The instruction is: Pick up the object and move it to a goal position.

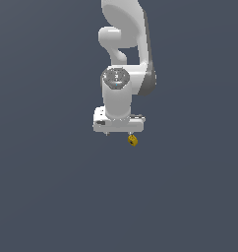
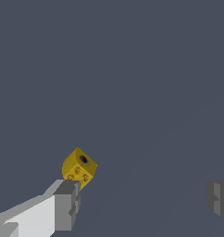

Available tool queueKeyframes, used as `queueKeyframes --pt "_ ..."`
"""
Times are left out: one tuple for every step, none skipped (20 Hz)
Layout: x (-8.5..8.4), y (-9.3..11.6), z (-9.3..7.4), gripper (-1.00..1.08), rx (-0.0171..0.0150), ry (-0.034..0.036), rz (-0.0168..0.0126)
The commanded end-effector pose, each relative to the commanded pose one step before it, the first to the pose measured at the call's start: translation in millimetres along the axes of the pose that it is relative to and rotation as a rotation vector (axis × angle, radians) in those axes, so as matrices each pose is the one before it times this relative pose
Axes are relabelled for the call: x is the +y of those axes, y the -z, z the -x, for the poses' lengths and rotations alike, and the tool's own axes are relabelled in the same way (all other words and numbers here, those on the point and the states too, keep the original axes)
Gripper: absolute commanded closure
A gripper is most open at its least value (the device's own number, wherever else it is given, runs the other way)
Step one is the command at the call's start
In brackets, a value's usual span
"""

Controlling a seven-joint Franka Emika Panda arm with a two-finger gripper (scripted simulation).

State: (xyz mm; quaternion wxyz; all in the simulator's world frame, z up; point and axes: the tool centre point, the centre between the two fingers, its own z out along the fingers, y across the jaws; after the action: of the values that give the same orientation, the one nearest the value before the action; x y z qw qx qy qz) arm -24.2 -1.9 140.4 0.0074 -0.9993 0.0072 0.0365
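Observation:
The object (image 1: pixel 133 141) is a tiny mustard-yellow lump with small dark marks. In the exterior view it lies just past the white gripper (image 1: pixel 119 131), toward that view's right end of the hand. In the wrist view the object (image 2: pixel 79 167) looks like a small yellow block with a dark hole and studs. It sits right at the tip of one grey finger (image 2: pixel 65 203), outside the gap. The other finger (image 2: pixel 219 200) is far off. The gripper (image 2: pixel 142 196) is open wide and holds nothing.
The white arm (image 1: pixel 126 59) rises above the hand in the exterior view. Everything else in both views is a plain dark grey surface (image 1: pixel 52 197).

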Motion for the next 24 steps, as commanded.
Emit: queueKeyframes --pt "0.01 0.0 0.0 -0.92 0.0 0.0 0.0" --pt "-0.08 -0.02 -0.06 -0.92 -0.00009 0.00068 -0.00008" --pt "-0.45 -0.1 -0.2 -0.92 -0.00035 0.00234 -0.00033" --pt "-0.63 -0.14 -0.34 -0.92 -0.00055 0.00357 -0.00054" --pt "-0.83 -0.16 -0.49 -0.92 -0.00078 0.00465 -0.00078" --pt "-1.05 -0.14 -0.65 -0.92 -0.00106 0.00544 -0.00109" --pt "-1.03 -0.04 -0.73 -0.92 -0.0012 0.00471 -0.00127" --pt "-0.72 0.11 -0.64 -0.92 -0.00107 0.00256 -0.00116" --pt "-0.45 0.21 -0.53 -0.92 -0.00096 0.00058 -0.00106" --pt "-0.21 0.36 -0.39 -0.92 -0.00069 -0.00116 -0.00075" --pt "0.11 0.31 -0.24 -0.92 -0.00053 -0.00236 -0.00058" --pt "0.16 0.17 -0.04 -0.92 -0.00013 -0.00168 -0.00014" --pt "0.1 -0.13 0.05 -0.92 0.0 0.0 0.0" --pt "-0.17 -0.15 0.17 -0.92 0.00047 0.00195 0.00051" --pt "-0.21 -0.43 0.18 -0.92 0.00043 0.00366 0.00046" --pt "-0.41 -0.61 0.21 -0.92 0.00055 0.00555 0.00058" --pt "-0.57 -0.79 0.25 -0.92 0.00068 0.0074 0.00071" --pt "-0.74 -0.97 0.29 -0.92 0.00081 0.00927 0.00084" --pt "-0.89 -1.14 0.33 -0.92 0.00094 0.01105 0.00097" --pt "-1.06 -1.31 0.37 -0.92 0.00107 0.01275 0.0011" --pt "-1.17 -1.47 0.42 -0.92 0.0012 0.01428 0.00123" --pt "-1.33 -1.64 0.48 -0.92 0.00137 0.01605 0.00141" --pt "-1.49 -1.82 0.54 -0.92 0.00154 0.01783 0.00158" --pt "-1.66 -1.98 0.57 -0.92 0.00168 0.01953 0.00171"
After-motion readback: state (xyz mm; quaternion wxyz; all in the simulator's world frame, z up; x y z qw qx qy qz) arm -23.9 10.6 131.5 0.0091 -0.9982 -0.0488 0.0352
